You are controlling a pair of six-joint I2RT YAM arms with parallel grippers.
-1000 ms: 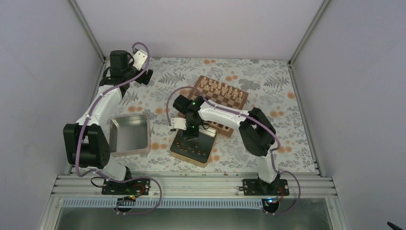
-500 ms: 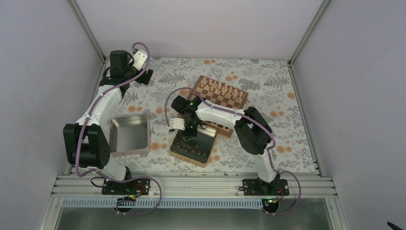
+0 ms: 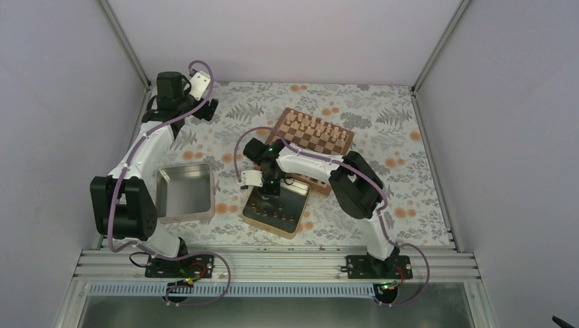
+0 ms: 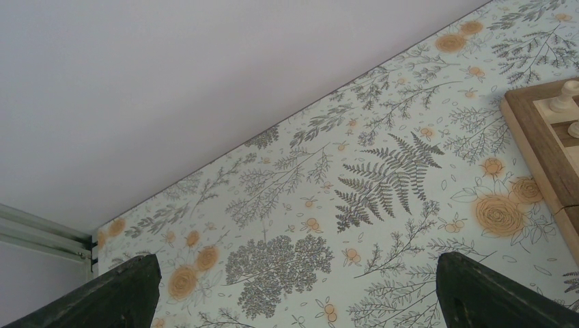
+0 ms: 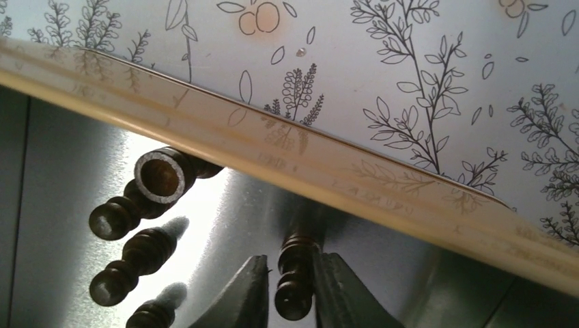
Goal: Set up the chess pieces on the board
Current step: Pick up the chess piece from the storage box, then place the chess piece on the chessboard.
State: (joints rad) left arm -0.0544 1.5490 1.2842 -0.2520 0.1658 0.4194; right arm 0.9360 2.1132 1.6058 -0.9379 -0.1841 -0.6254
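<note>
My left gripper hangs out at the far left over the flowered cloth, fingers spread wide with nothing between them. It is well apart from the work, and that is where I want it. Nearer me sits the empty tin, which plays no part in this step.

The work is in the second tin, touching the near edge of the board. Most of the dark chess pieces stand upright on its shiny floor. My right gripper is down inside, just within the rim. One finger stands on each side of a single dark piece, across its turned stem.

The right finger looks to be against the wood. On the left there may be a sliver of gap, so I cannot tell whether both pads bite.

To do this well I should squeeze squarely across the stem, since a round, lying piece will roll out of a skewed pinch. Then I should lift straight up until I am over the rim before swinging away. The piece can stay base-down on the way. It belongs on the near ranks of the board, opposite the pale chessmen on the far side, and should go down gently in the middle of its square.
</note>
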